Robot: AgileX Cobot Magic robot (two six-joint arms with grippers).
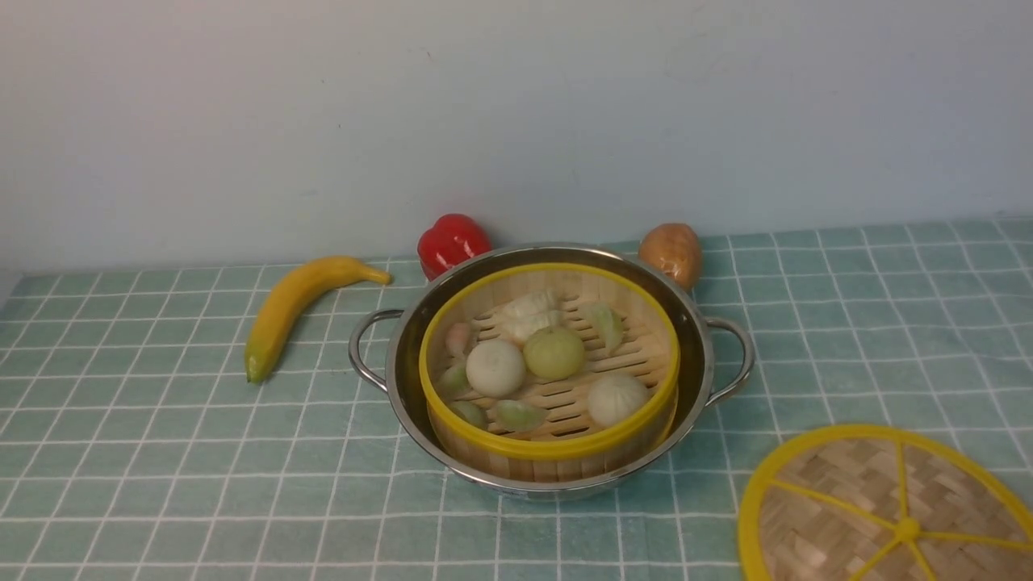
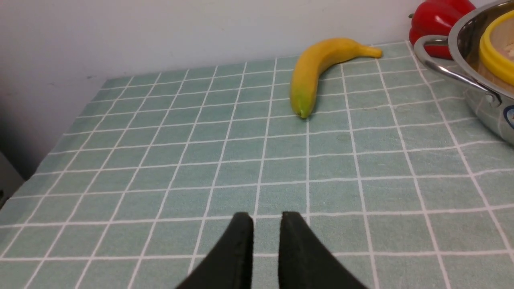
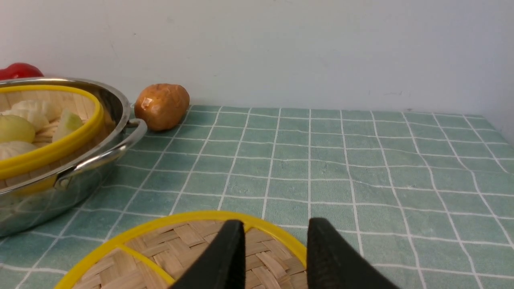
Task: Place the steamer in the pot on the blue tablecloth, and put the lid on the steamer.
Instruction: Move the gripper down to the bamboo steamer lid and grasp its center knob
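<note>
The bamboo steamer (image 1: 557, 445) with yellow rims sits inside the shiny steel pot (image 1: 696, 355) on the blue tablecloth (image 1: 161, 452); several buns and dumplings lie on its slatted floor. The woven lid (image 1: 847, 500) with its yellow rim lies flat on the cloth at the front right, partly cut off by the frame. Neither gripper shows in the front view. My left gripper (image 2: 267, 216) hovers over bare cloth left of the pot (image 2: 461, 48), jaws a little apart and empty. My right gripper (image 3: 276, 224) stands open well above the table, short of the far rim of the lid (image 3: 192, 249).
A yellow banana (image 1: 299, 311) lies on the cloth left of the pot. A red pepper (image 1: 452, 242) and a brown potato (image 1: 671, 252) sit behind the pot by the wall. The cloth's left edge (image 2: 52, 148) drops off beside the left gripper.
</note>
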